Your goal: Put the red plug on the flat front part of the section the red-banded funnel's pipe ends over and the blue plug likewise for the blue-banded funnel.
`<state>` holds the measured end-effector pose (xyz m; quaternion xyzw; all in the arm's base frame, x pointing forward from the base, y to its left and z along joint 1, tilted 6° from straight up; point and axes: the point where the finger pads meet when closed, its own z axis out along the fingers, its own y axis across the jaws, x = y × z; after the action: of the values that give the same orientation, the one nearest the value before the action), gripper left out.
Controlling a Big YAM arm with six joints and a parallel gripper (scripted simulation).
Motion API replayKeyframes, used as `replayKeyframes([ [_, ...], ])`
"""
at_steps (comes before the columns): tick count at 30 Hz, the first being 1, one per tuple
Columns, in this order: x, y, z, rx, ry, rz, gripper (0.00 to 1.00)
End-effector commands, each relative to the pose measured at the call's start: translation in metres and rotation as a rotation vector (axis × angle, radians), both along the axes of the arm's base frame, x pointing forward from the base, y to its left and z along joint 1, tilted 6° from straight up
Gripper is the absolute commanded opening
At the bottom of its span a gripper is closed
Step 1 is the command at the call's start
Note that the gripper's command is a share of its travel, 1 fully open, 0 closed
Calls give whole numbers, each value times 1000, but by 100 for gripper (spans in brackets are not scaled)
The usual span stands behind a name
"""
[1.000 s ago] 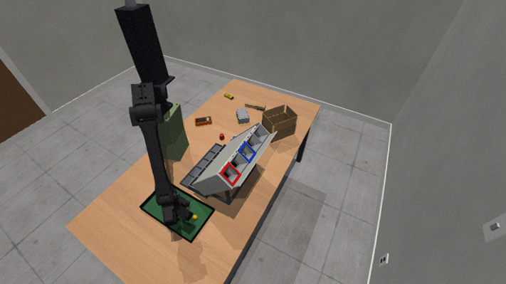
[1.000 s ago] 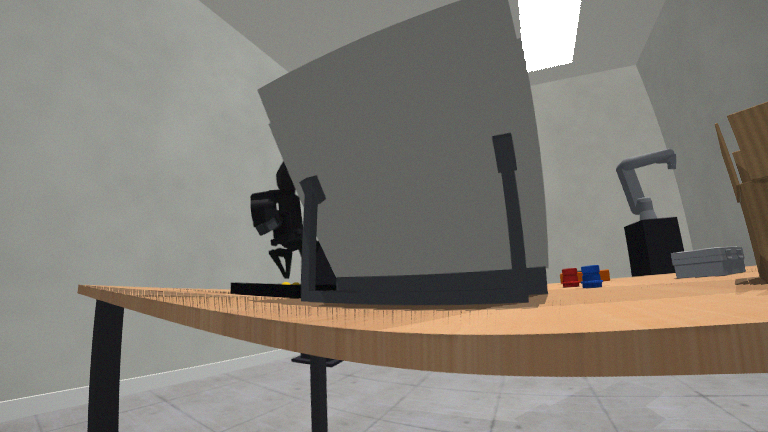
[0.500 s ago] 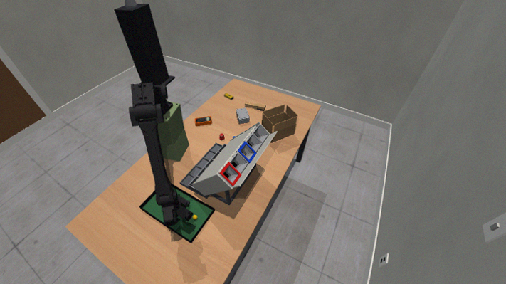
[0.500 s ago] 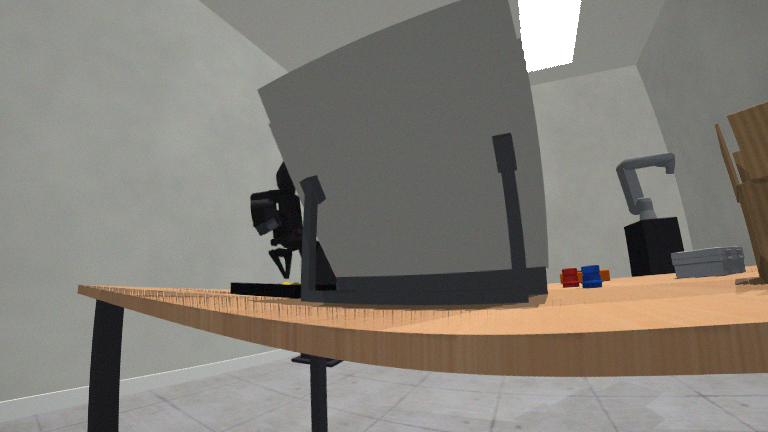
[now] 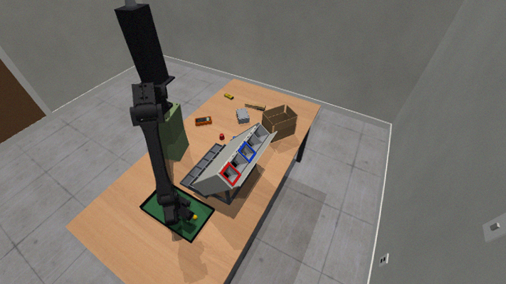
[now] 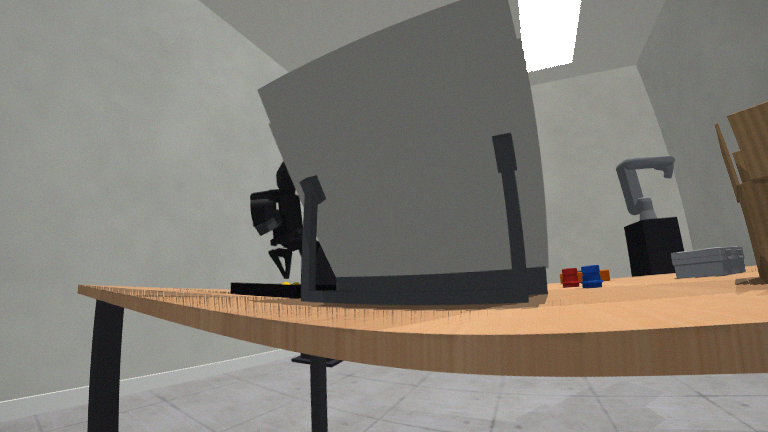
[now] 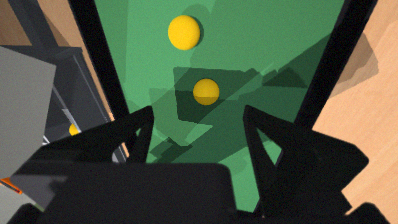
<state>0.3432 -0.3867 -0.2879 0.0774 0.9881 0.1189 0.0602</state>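
Note:
My gripper (image 5: 184, 214) hangs low over the green marble tray (image 5: 180, 216), open and empty. In the wrist view its fingers frame one yellow marble (image 7: 206, 91) just ahead of the tips, and a second marble (image 7: 184, 32) lies farther on. A third yellow marble (image 7: 74, 130) rests in a section of the dark rack at the left. The grey covered funnel box shows its red-banded funnel (image 5: 229, 173) and blue-banded funnel (image 5: 246, 151). The red plug (image 6: 569, 277) and blue plug (image 6: 590, 275) stand side by side on the table beyond the box.
The dark section rack (image 5: 202, 165) runs along the box's low side. A green block (image 5: 174, 131) stands next to my arm. A cardboard box (image 5: 279, 121), a grey case (image 5: 242, 116) and an orange device (image 5: 203, 120) lie at the table's far end.

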Motion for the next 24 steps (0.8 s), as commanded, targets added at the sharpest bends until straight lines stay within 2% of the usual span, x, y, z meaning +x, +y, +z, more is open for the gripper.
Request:
replayKeyframes([
  [1, 12, -5, -6, -19, -12, 7, 80],
  [12, 11, -6, -22, -18, -12, 7, 80],
  [24, 11, -5, -29, -21, -16, 3, 80],
])
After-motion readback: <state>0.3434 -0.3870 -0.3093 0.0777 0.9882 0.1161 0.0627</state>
